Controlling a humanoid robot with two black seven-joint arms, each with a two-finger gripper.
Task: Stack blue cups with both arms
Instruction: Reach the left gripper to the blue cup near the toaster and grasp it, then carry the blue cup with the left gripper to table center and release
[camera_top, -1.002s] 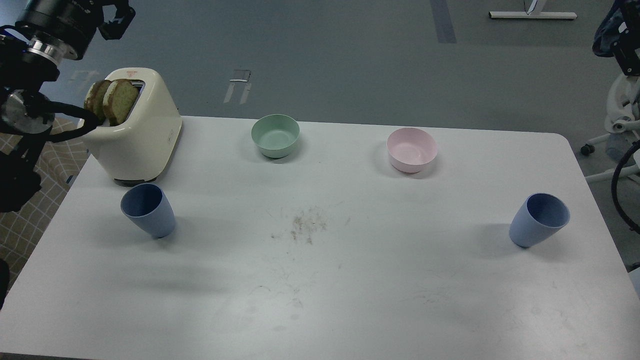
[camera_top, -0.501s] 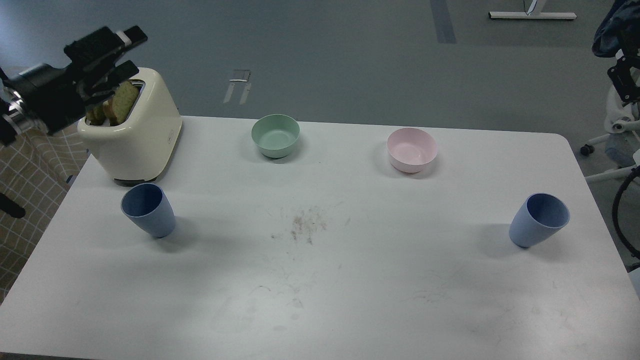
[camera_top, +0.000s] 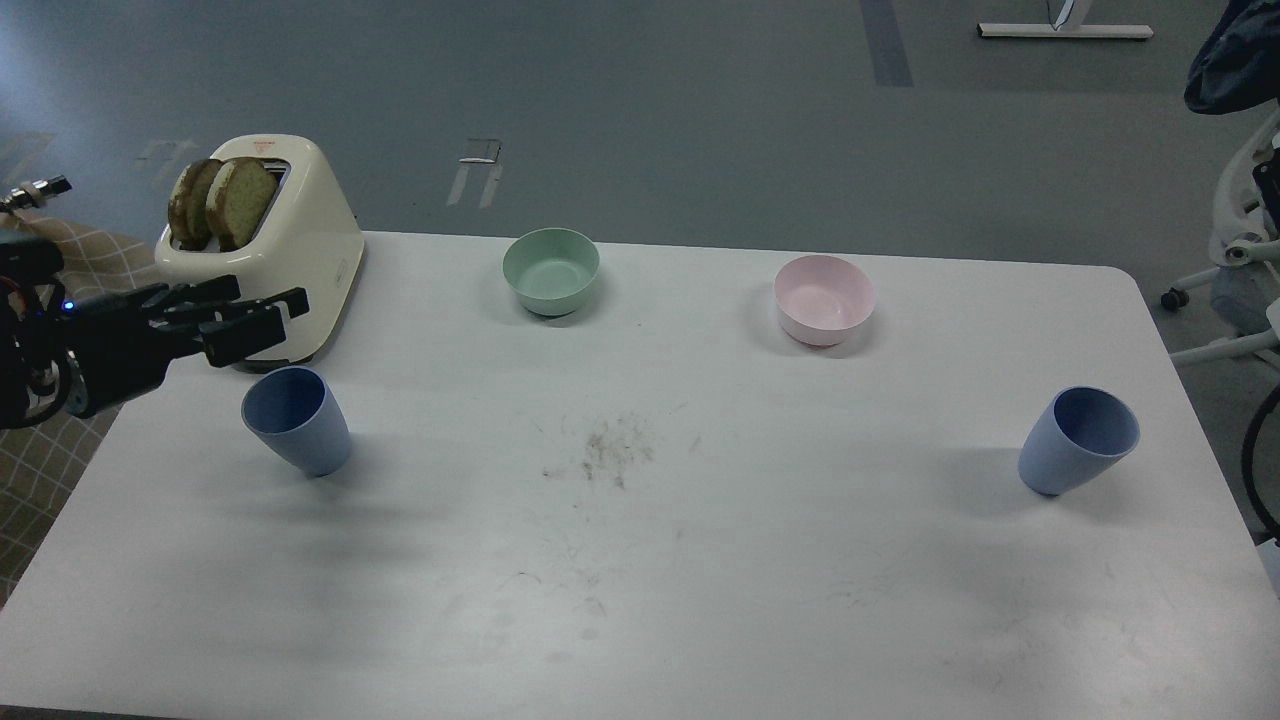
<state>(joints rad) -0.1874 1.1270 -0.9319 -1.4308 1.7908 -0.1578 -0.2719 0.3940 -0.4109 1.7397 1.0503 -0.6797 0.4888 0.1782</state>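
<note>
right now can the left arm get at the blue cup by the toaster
Probably yes. The left gripper hovers just above and behind the left blue cup, with nothing between them. The toaster stands close behind, but a sideways approach from the left looks open.

Your two matte periwinkle-blue cups stand upright and apart: the left cup (camera_top: 296, 420) near the table's left edge, the right cup (camera_top: 1079, 440) near its right edge (both empty, darker blue inside).
</note>
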